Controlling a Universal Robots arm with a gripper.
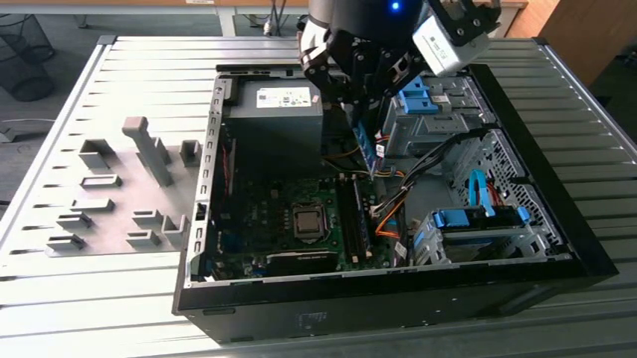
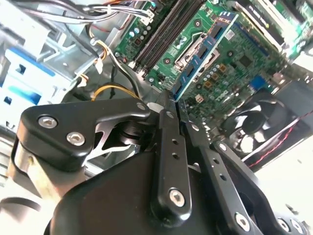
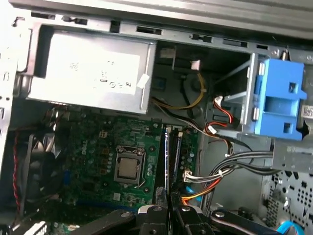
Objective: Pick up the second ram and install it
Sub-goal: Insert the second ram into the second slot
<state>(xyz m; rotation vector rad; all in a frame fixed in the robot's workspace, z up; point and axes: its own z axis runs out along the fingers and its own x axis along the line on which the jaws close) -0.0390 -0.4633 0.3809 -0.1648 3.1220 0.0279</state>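
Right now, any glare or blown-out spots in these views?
First wrist view: the power supply label is washed out by glare. Second wrist view: corners blown white, the claw sharp against the second ram. Exterior view: bright glare on the table slats at the left.

open case top, power supply [image 1: 274,112] and drive cage [image 1: 428,112] flanking the slots, orange cables [image 1: 390,216] crowding alongside

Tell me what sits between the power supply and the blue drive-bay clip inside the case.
In the first wrist view, a bundle of yellow, red and black cables fills the gap between the power supply and the blue drive-bay clip.
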